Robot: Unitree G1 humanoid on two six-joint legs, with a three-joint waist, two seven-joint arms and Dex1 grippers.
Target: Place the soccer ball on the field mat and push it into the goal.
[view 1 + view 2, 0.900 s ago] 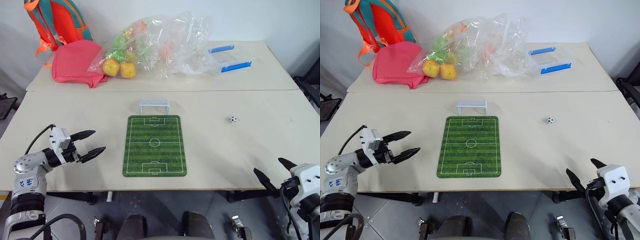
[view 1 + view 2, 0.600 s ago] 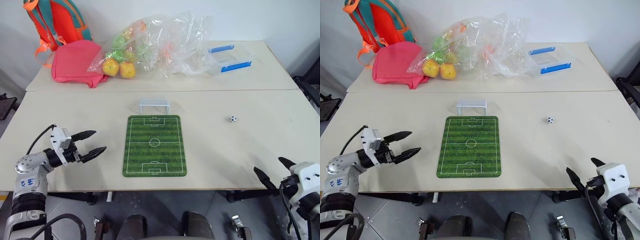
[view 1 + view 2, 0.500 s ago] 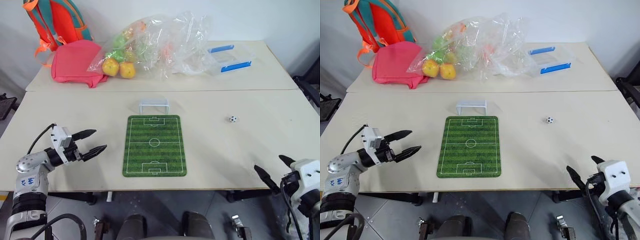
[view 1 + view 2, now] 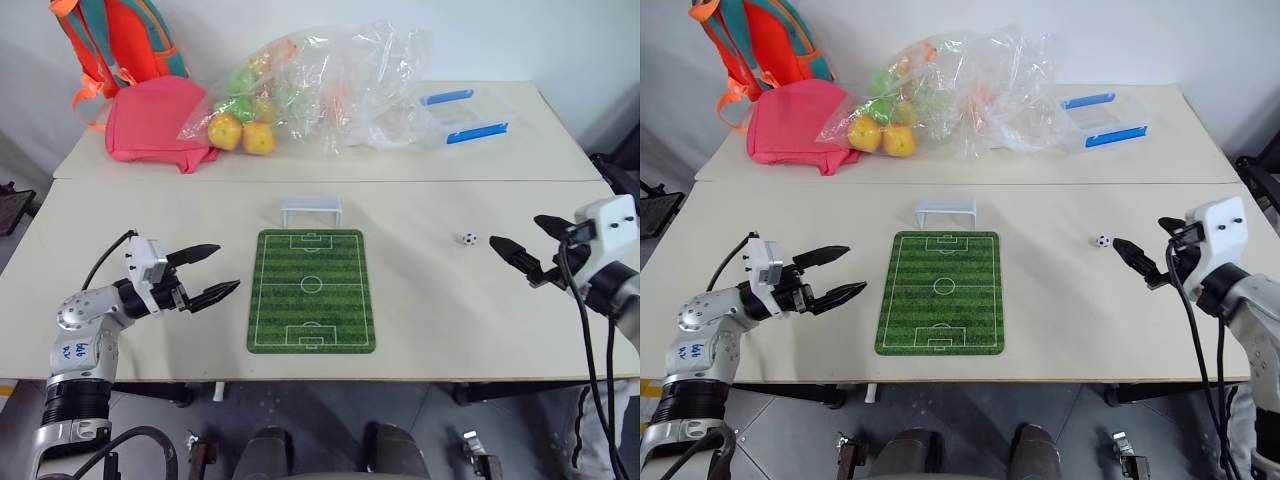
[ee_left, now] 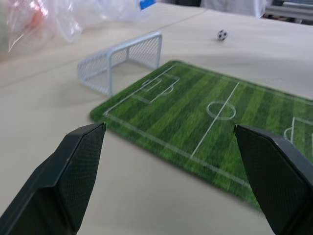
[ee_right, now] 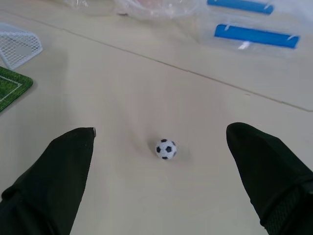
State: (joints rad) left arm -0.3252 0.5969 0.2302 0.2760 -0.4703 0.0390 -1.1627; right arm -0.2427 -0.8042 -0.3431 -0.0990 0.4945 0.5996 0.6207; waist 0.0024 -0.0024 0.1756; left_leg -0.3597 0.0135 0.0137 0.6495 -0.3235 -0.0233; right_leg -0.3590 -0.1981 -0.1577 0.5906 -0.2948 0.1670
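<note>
Clear fruit bag (image 4: pixel 310 85), pink pouch (image 4: pixel 155 120) behind goal (image 4: pixel 311 211).

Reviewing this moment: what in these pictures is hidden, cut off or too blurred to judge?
- Contents of the crumpled clear plastic bag, head views: beyond two yellow-orange fruits, creased film blurs them.
- Orange and teal backpack, head views: top cut by the frame edge.
- Clear blue-edged plastic boxes, head views: contents unreadable.
- Pale plastic goal, left wrist view: blurred, netting detail unclear.
</note>
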